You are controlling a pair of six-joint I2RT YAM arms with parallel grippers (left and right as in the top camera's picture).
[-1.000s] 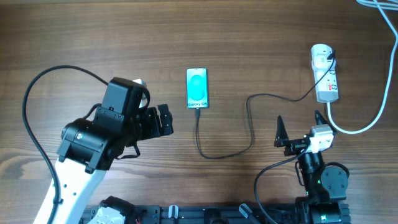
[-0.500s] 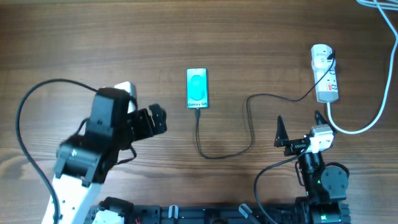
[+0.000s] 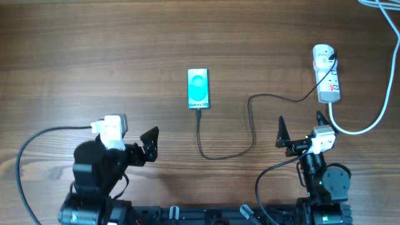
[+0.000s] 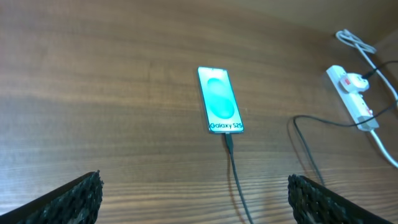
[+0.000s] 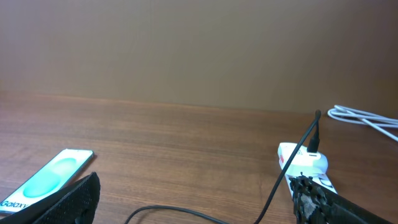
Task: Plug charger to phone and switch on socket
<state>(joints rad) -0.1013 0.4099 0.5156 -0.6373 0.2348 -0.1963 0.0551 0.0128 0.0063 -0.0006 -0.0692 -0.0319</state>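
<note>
- Left claw [image 3: 145, 146] is hanging over the near left of the wooden table [image 3: 94, 50], its two black fingers spread wide and gripping nothing.
- From its own camera, those fingers are showing only as dark tips in the two lower corners, with bare wood between them.
- Right claw [image 3: 300, 125] is sitting at the near right, jaws also wide apart and empty, its tips pointing toward the far side.
- The phone [image 3: 198, 88] is lying flat near the middle of the table, turquoise screen glowing upward and its white strip of text at the near end.
- It is lying well apart from both claws, a little nearer the left one.
- The charger [image 3: 199, 128] is running from the phone's near edge, where its small connector [image 3: 198, 111] is meeting the phone and looking seated in the port.
- From there the thin black cable is looping toward the near side, curving right, climbing far again and trailing off to the right.
- The socket [image 3: 326, 81] is lying at the far right, lengthwise from near to far, with the charger's white plug [image 3: 332, 59] sitting at its far, rounded end.
- Red marks are showing on the strip, but I cannot tell whether its switch is on or off.
- A thick white cable [image 3: 369, 128] is leaving the socket's near end and sweeping off toward the right edge.
</note>
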